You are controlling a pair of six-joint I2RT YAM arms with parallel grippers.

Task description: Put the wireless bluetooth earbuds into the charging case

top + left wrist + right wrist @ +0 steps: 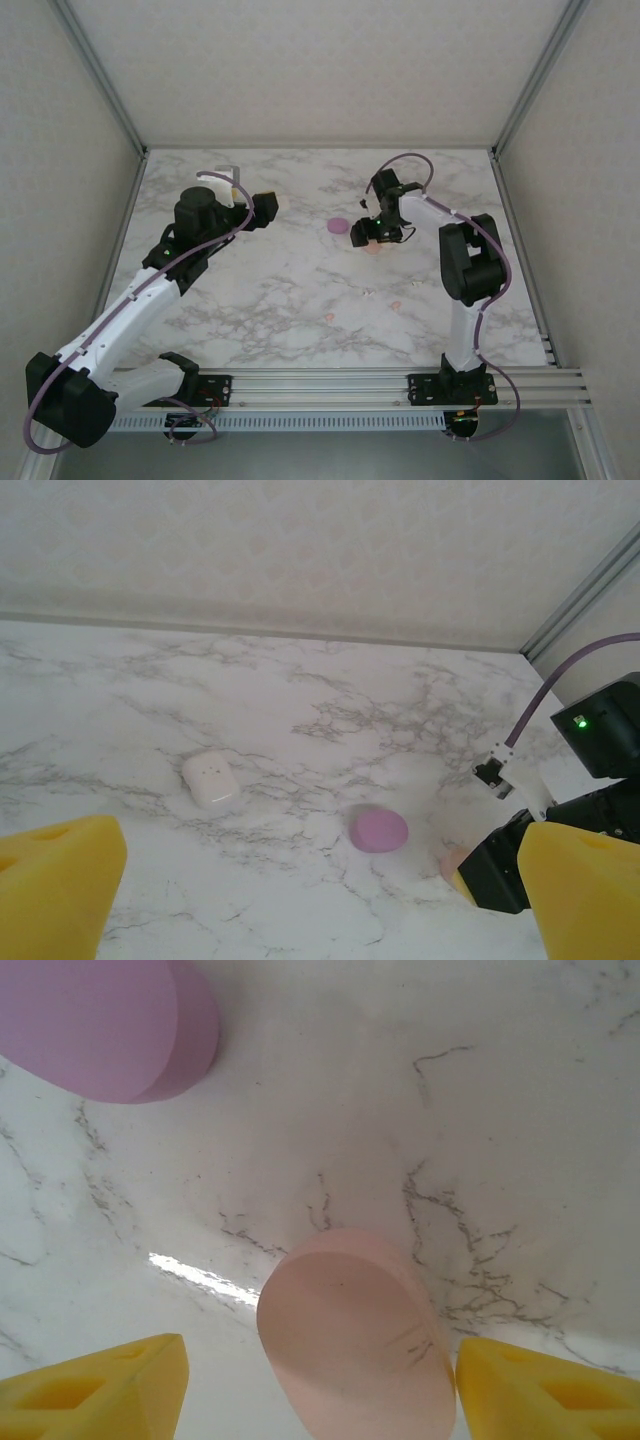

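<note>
While the left fingers (60, 880) hang wide open above the table (300, 680) with nothing between them, the right fingers (100, 1390) are down at table level, straddling the pink case (355, 1340).

Right wrist view: pink case lies closed, flat on the table, between the two yellow fingers. There's a clear gap on one side. The other finger sits right at the case edge, can't tell if it touches. So they're parted around the case, not clamped on it.

Purple case (100, 1020) is also closed, just beside the pink one but apart from it, on the side toward the table's left edge and slightly nearer the far edge.

Earbuds (395, 305): the top view gives these as a few tiny pinkish specks loose on the table, right of middle, between the right fingers and the near edge. They're well apart from every case. Too small to count or colour-check reliably.

Left wrist view adds the white case (210, 778), closed, left of the purple one toward the far edge. Two small dark dots on its top face, too small to read as writing.

That view also has a green light (580, 720) lit on the right arm's wrist block, with a purple cable (570, 675) running up from it.
</note>
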